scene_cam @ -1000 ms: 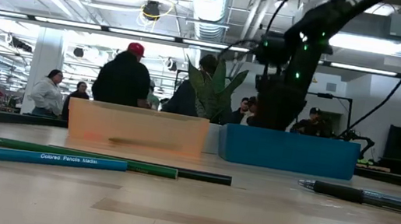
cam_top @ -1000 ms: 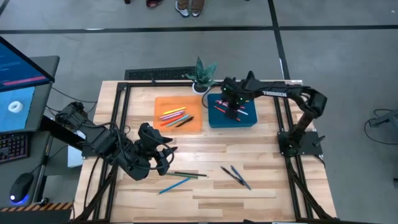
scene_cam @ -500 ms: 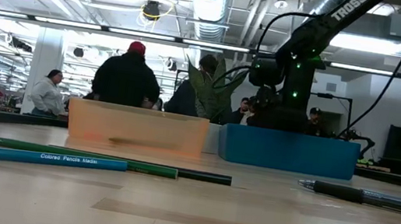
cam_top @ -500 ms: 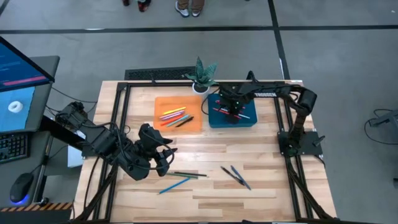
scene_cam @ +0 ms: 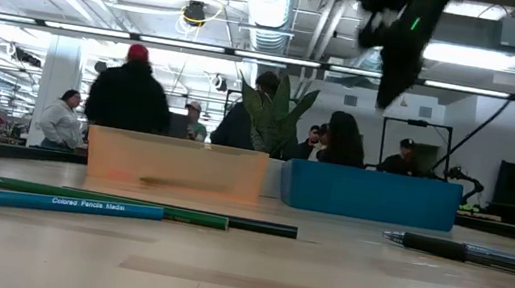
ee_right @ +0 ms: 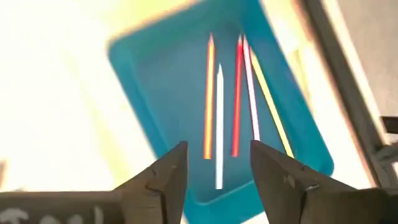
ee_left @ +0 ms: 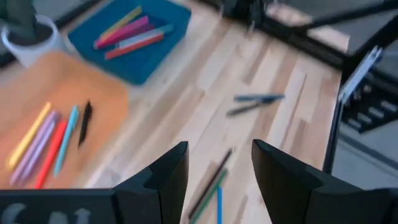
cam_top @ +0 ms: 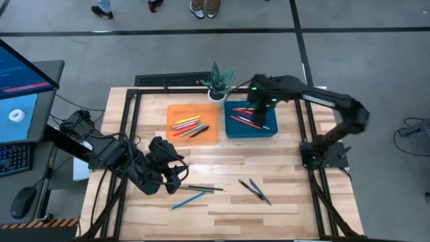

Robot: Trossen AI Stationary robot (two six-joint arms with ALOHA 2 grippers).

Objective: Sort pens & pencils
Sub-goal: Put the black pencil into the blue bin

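Several coloured sticks lie in the blue tray (cam_top: 269, 129), as the right wrist view (ee_right: 219, 124) shows. Several more lie in the orange tray (cam_top: 178, 113). Loose on the table lie a green and a black pencil (cam_top: 205, 189), a blue pencil (cam_top: 188, 199) and two dark pens (cam_top: 254, 190). My right gripper (cam_top: 259, 111) hangs open and empty high above the blue tray (ee_right: 217, 180); it is near the top of the low view (scene_cam: 394, 67). My left gripper (cam_top: 178, 173) is open and empty above the table's left near part, beside the loose pencils (ee_left: 219, 180).
A small potted plant (cam_top: 218, 81) stands at the far edge between the two trays. People stand in the room beyond the table (scene_cam: 131, 96). Bare wood lies between the trays and the loose sticks (cam_top: 228, 161).
My right gripper first dipped toward the blue tray, then has gone up well clear of it and a little toward the table's right edge. The sticks in the tray lie still. My left arm has moved slightly.
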